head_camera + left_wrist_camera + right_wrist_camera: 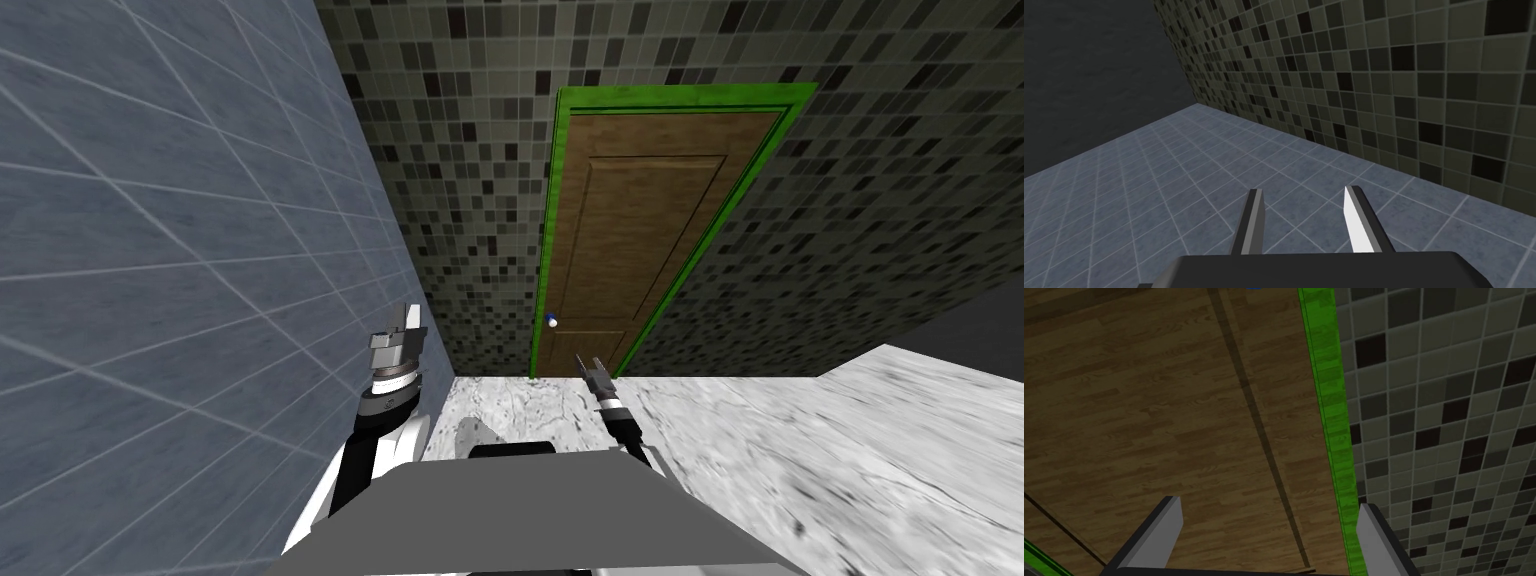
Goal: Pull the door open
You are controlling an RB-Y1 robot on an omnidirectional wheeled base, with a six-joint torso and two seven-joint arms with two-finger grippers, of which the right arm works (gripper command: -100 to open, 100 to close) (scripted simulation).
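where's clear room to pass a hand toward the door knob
Bare floor between the right gripper and the door, and bare door face around the knob, give room. Crowded on my left: the left gripper sits close to the blue-tiled wall.

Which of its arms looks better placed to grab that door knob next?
The right arm: it reaches toward the wooden door, open jaws facing the panel near the knob. The left arm is raised beside the blue tiled wall, jaws aimed at tiles.
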